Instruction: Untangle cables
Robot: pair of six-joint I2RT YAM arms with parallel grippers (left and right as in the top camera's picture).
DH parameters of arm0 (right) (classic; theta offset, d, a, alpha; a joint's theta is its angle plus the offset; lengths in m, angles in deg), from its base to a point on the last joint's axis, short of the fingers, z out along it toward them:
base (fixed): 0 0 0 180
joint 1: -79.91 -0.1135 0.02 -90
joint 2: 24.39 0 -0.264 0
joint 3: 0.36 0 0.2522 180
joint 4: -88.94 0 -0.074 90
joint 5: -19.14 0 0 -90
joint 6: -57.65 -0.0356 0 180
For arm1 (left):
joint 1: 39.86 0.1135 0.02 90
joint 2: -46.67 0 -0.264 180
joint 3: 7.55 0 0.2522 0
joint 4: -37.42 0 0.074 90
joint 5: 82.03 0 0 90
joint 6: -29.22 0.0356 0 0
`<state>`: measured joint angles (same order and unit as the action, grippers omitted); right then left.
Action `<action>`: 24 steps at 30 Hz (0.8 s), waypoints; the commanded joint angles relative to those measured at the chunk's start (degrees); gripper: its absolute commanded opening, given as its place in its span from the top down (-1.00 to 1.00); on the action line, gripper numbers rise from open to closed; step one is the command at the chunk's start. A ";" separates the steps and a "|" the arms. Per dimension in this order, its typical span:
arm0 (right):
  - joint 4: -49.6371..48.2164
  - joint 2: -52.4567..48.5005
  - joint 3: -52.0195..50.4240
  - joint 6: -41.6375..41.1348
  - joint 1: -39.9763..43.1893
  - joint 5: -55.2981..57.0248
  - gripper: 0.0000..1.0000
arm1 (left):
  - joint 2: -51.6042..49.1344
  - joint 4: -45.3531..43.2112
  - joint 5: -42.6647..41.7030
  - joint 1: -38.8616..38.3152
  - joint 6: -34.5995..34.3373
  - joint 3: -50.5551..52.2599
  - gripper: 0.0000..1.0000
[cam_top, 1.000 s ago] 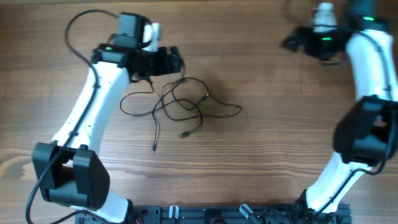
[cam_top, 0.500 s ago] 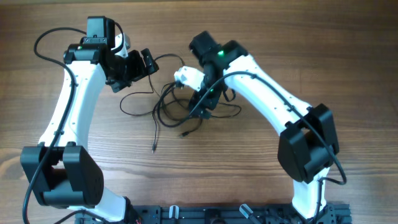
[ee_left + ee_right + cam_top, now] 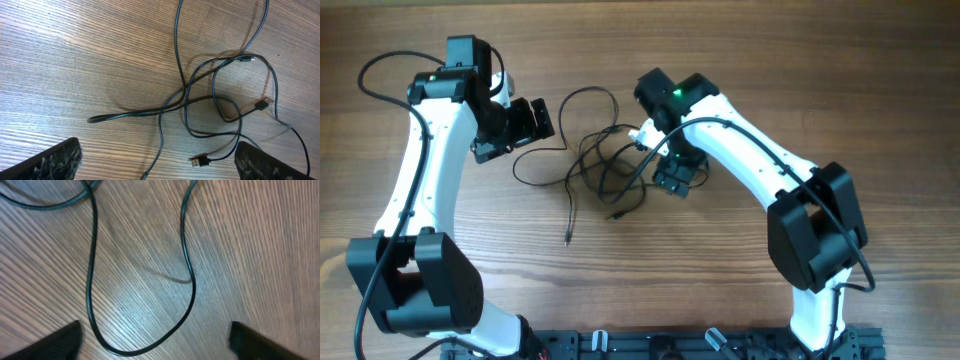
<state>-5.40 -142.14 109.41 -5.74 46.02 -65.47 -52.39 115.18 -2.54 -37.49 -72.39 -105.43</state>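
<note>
**Ops:** Where are the cables?

**Me:** The cables (image 3: 605, 165) are one loose black tangle flat on the surface (image 3: 720, 290), upper middle, between my two arms. I can't tell how many cords are in the knot. The left wrist view shows two plug tips: one (image 3: 199, 161) near the bottom and one (image 3: 263, 104) at right. A third end (image 3: 567, 238) trails out below the tangle.

**Ops:** Arm pose?

**Me:** The left arm (image 3: 420, 190) runs up the left side with its wrist bent inward. The left fingers (image 3: 532, 118) point at the tangle from just beside its left loop. The right arm (image 3: 750, 160) arcs in from the right with its wrist folded down. The right fingers (image 3: 674, 180) hang over the tangle's right edge.

**Ops:** Finger state?

**Me:** Both pairs are spread wide and pinch nothing. The right wrist view has one cord loop (image 3: 140, 350) lying on the wood between my tips (image 3: 55, 340). The left tips (image 3: 55, 160) are just left of the knot (image 3: 210, 100).

**Ops:** Room to move?

**Me:** There's bare wood all round the tangle, widest on the right side. No surface edge is close to the cords.
</note>
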 commanded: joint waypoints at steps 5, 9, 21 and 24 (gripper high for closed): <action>-8.81 -2.08 -9.05 -2.84 0.33 -10.36 -0.67 | 0.92 1.01 0.55 0.15 0.96 -0.22 -1.00; -12.17 -2.08 -12.41 -3.26 0.33 -10.64 0.92 | 0.92 1.64 0.52 0.15 0.96 -0.22 -1.00; -20.35 8.00 28.46 -16.06 2.01 18.21 0.92 | 0.92 4.48 -0.11 0.11 0.94 -0.22 -1.00; -25.05 13.57 30.91 -13.35 8.61 22.93 0.92 | 0.92 4.66 -0.11 0.11 0.94 -0.22 -1.00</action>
<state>-28.02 -134.82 137.49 -20.98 48.51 -51.72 -52.39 119.60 -2.54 -37.49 -72.37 -105.43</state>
